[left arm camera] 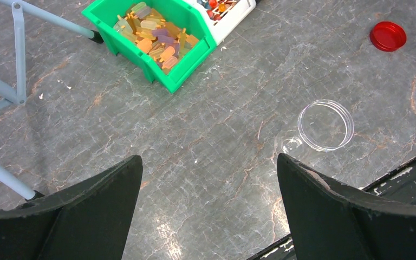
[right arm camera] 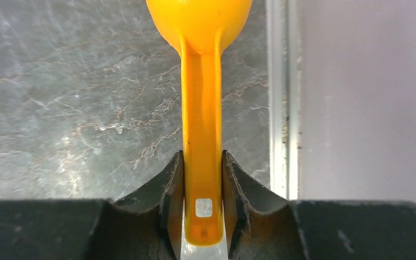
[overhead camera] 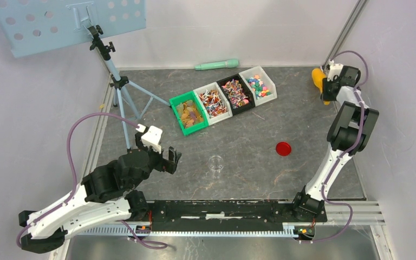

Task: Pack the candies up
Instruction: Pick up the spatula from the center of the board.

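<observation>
The candies [overhead camera: 224, 97] lie sorted in a row of bins at the back middle: a green bin [overhead camera: 181, 122], a white one, a black one and another white one. The left wrist view shows golden and orange candies [left arm camera: 154, 37] in the green bin [left arm camera: 187, 73]. A clear jar [overhead camera: 215, 162] [left arm camera: 325, 124] stands open near the front middle. My left gripper [overhead camera: 169, 161] [left arm camera: 208, 157] hovers wide open over bare table left of the jar. At the back right, by the wall, my right gripper [overhead camera: 327, 92] [right arm camera: 202, 154] is shut on the handle of the yellow scoop [overhead camera: 318, 78] [right arm camera: 200, 108].
A red round lid [overhead camera: 284, 148] [left arm camera: 388, 36] lies right of the jar. A mint-green tool [overhead camera: 216, 65] rests behind the bins. A tripod [overhead camera: 120, 86] with a perforated panel stands at the back left. A metal rail [right arm camera: 279, 97] and the wall run close beside the scoop.
</observation>
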Robot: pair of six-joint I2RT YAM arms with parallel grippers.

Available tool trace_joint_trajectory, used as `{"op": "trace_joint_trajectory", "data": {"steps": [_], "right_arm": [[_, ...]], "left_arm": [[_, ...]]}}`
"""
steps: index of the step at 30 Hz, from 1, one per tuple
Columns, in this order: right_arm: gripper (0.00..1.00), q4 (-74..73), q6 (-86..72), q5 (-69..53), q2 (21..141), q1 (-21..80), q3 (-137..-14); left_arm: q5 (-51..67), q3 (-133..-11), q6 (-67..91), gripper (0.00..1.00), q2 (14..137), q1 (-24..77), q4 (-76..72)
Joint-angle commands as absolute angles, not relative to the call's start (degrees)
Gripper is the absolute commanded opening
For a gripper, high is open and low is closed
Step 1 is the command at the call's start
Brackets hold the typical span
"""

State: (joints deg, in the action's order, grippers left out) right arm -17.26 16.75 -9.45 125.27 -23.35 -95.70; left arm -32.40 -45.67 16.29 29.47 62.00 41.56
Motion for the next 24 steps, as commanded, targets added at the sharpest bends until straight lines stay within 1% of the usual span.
{"op": "trace_joint_trajectory", "data": {"steps": [1,4,8,13,16,18,21,24], "right_arm": [[0.1,-15.46,12.7,-9.54,113.18,-23.43,-94.83],[0.09,-14.81,8.68,-13.04,106.71,-22.85,-90.0],[0.07,-12.52,0.31,-17.22,97.83,-20.37,-79.0],[0.07,-7.13,-7.59,-19.58,83.13,-12.43,-63.48],[0.05,-1.04,-15.42,-24.66,73.5,-8.24,-52.69],[0.05,3.48,-19.37,-27.5,66.95,-4.98,-45.61],[0.05,2.34,-20.68,-27.18,57.82,-1.32,-39.55],[0.04,4.52,-26.07,-29.09,48.96,1.34,-31.35]], "left_arm": [[-32.36,-45.65,13.97,1.0,28.88,62.14,39.51],[-32.59,-45.54,14.02,1.0,28.64,62.14,39.38],[-32.67,-45.46,14.08,1.0,28.83,62.14,39.05],[-32.66,-45.61,14.76,1.0,28.91,62.14,39.03],[-28.9,-45.64,16.62,1.0,27.53,62.09,37.18],[-26.36,-45.47,18.77,1.0,25.93,62.14,35.8],[-22.57,-45.03,24.05,1.0,22.9,62.12,34.0],[-21.0,-45.07,30.95,1.0,20.23,62.12,32.26]]}}
